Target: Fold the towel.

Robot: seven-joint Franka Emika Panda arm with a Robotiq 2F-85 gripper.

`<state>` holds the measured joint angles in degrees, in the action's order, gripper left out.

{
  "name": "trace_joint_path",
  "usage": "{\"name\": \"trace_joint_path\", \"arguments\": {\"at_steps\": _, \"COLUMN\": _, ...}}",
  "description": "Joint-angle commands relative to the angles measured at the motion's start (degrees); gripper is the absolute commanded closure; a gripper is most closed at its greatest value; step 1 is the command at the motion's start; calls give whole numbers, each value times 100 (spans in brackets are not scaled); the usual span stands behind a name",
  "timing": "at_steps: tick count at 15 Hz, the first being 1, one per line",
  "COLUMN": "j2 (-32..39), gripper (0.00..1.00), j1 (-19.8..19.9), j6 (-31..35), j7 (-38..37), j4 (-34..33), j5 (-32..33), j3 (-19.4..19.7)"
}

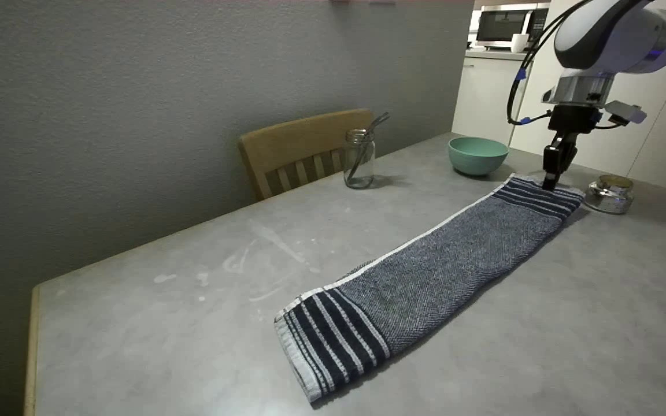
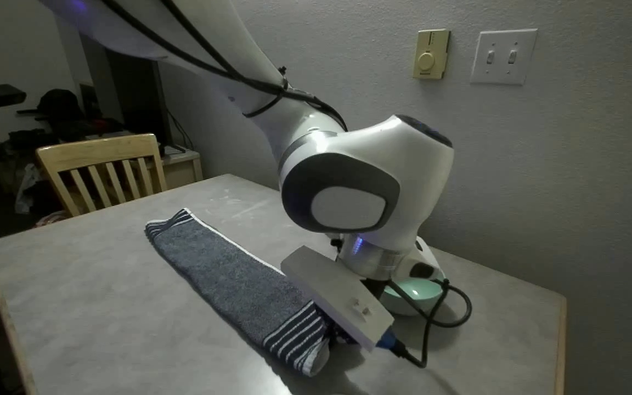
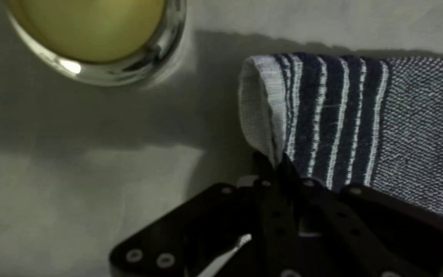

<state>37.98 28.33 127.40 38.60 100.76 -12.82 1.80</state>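
The towel lies as a long, narrow dark grey strip on the table, with navy and white striped bands at both short ends. It also shows in an exterior view and in the wrist view. My gripper points down at the middle of the towel's end near the bowl. In the wrist view its fingertips are closed on the towel's pale hem, which is pinched and a little raised. In an exterior view the arm and wrist camera hide the fingers.
A silver jar with a yellowish top stands close to the held end; it also shows in the wrist view. A green bowl and a glass jar with utensils stand beyond the towel. A wooden chair stands by the wall.
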Motion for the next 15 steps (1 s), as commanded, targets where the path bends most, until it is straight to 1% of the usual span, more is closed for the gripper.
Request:
{"name": "trace_joint_path", "arguments": {"at_steps": 1, "j2": -450, "gripper": 98, "j1": -81, "j6": -87, "j7": 26, "j4": 182, "j5": 197, "j3": 190}}
{"name": "trace_joint_path", "arguments": {"at_steps": 5, "j2": -741, "gripper": 98, "j1": -162, "j6": -117, "j7": 23, "j4": 155, "j5": 322, "j3": 247}}
{"name": "trace_joint_path", "arguments": {"at_steps": 10, "j2": -1249, "gripper": 98, "j1": -304, "j6": -352, "j7": 138, "j4": 359, "j5": 219, "j3": 152}}
{"name": "trace_joint_path", "arguments": {"at_steps": 15, "j2": -1761, "gripper": 98, "j1": -820, "j6": -556, "j7": 33, "j4": 847, "j5": 318, "j3": 93}}
